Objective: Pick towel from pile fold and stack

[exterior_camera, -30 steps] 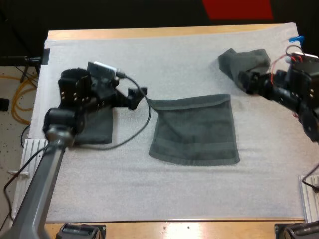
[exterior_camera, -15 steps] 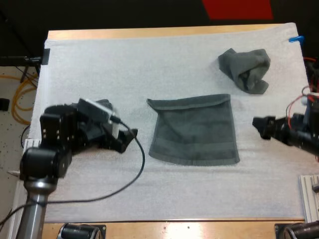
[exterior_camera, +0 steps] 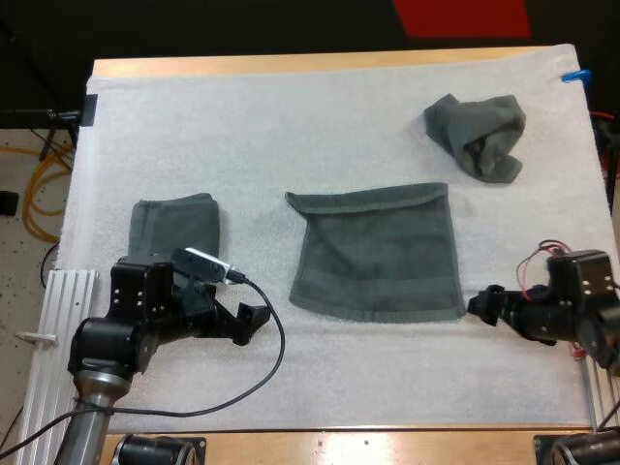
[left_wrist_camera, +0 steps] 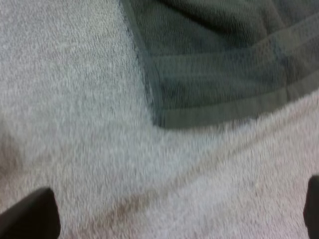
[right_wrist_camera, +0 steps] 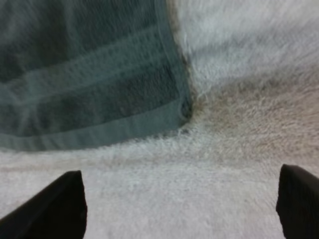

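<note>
A dark grey-green towel (exterior_camera: 376,252) lies spread flat at the mat's middle, its far edge folded over. A folded towel (exterior_camera: 174,225) rests at the left. A crumpled towel (exterior_camera: 477,134) sits at the far right. My left gripper (exterior_camera: 254,321) stands open just off the spread towel's near left corner (left_wrist_camera: 162,119). My right gripper (exterior_camera: 481,306) stands open beside the near right corner (right_wrist_camera: 182,107). Both pairs of fingers stand apart over bare mat and touch no cloth.
The white mat (exterior_camera: 320,116) covers the wooden table. Metal rails stand at the near left (exterior_camera: 53,329) and near right (exterior_camera: 603,392) edges. Bare mat lies in front of the spread towel.
Both arms have drawn back toward the near edge. The left gripper left the folded towel, which now lies uncovered. The right gripper left the crumpled towel and came to the spread towel's near right corner.
</note>
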`<state>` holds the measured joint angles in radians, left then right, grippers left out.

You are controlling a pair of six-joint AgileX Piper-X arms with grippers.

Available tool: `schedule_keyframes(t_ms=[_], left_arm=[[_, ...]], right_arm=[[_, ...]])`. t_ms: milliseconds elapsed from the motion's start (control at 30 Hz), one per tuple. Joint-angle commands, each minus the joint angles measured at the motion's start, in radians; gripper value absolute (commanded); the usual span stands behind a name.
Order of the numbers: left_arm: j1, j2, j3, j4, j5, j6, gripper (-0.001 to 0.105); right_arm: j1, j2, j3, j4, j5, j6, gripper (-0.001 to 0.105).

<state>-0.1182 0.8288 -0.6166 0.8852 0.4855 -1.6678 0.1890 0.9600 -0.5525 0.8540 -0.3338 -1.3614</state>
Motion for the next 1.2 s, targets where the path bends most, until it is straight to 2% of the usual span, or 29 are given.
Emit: schedule_keyframes(t_ms=[0,433,533,700,867,933,1000,1033,1067,1167], left_arm=[[-0.007,-0.006,-0.002,-0.020,0.010,-0.011,0.097],[-0.007,-0.006,-0.003,-0.030,0.028,-0.011,0.097],[-0.007,-0.006,-0.003,-0.030,0.028,-0.011,0.097],[-0.007,-0.006,-0.003,-0.030,0.028,-0.011,0.097],[-0.007,-0.006,-0.003,-0.030,0.028,-0.011,0.097],[-0.007,-0.006,-0.003,-0.033,0.028,-0.011,0.097],[-0.007,-0.006,-0.003,-0.036,0.028,-0.011,0.097],[-0.007,-0.006,-0.003,-0.038,0.029,-0.011,0.097],[-0.007,-0.006,-0.003,-0.042,0.040,-0.011,0.097],[-0.007,-0.006,-0.003,-0.073,0.102,-0.011,0.097]], right_arm=[[0.002,0.035,0.016,-0.076,-0.032,0.025,0.075],[0.002,0.379,0.030,-0.379,-0.181,0.129,0.075],[0.002,0.424,0.030,-0.408,-0.214,0.136,0.071],[0.002,0.476,0.030,-0.422,-0.264,0.136,0.052],[0.002,0.488,0.030,-0.421,-0.300,0.136,0.046],[0.002,0.488,0.030,-0.421,-0.292,0.136,0.038],[0.002,0.488,0.030,-0.421,-0.279,0.129,0.016],[0.002,0.488,0.030,-0.421,-0.274,0.126,0.010],[0.002,0.488,0.030,-0.421,-0.268,0.120,0.000],[0.002,0.476,0.030,-0.400,-0.252,0.100,0.001]])
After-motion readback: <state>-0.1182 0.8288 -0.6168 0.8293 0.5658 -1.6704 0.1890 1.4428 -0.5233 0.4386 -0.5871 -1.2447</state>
